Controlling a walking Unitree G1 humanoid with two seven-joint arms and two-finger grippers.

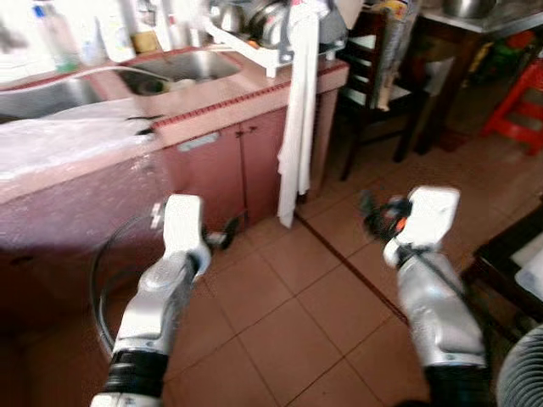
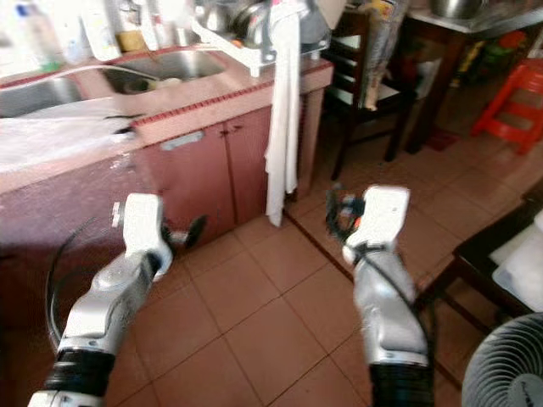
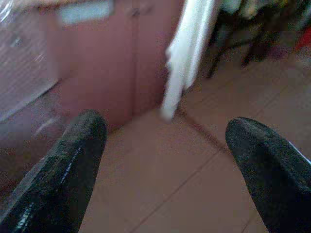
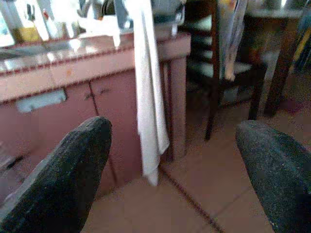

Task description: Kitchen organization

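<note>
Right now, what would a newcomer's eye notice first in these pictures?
First, the long white towel hanging from the dish rack down past the red counter's end, almost to the tiled floor. Next, the left pincer and right pincer, both open and empty, held above the floor facing the cabinet doors.

Strong daylight glares behind the sink, washing out the bottles there. Every view is softly blurred, and the cabinet below the sink lies in dim shade.
</note>
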